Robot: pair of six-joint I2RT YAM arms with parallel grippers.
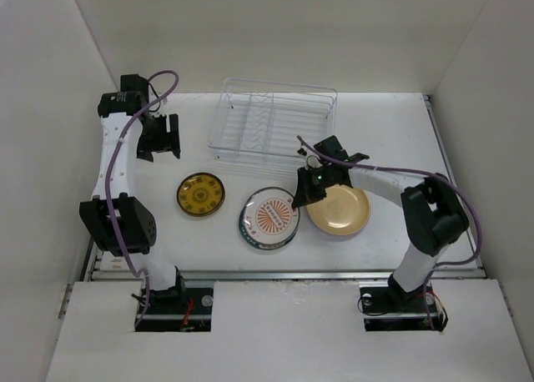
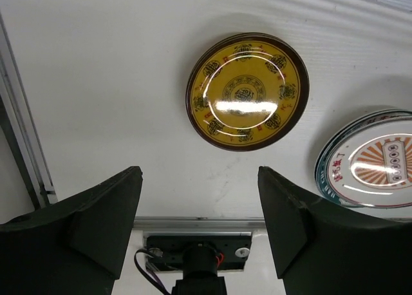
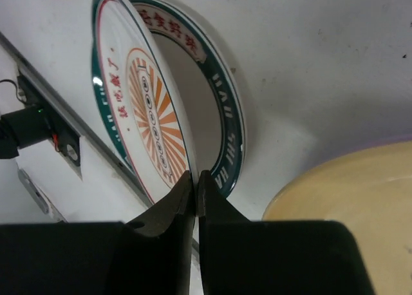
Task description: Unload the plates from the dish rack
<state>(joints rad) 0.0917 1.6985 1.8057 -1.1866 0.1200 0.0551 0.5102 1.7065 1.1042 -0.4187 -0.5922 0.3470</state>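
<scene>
Top external, right arm (image 1: 385,180) reaching inward, right jaws pinching orange-centred plate (image 1: 271,217), left jaws released.

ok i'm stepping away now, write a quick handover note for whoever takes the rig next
Left gripper: open, holding nothing, above the table near the gold plate.
Right gripper: shut on the rim of the orange-centre plate, which is tilted over the teal-rimmed plate.
Tan-yellow plate: flat on the table, right of that pair.
Done: no plates show in the dish rack.
Left: probably just lower the orange-centre plate, release, back off.
</scene>
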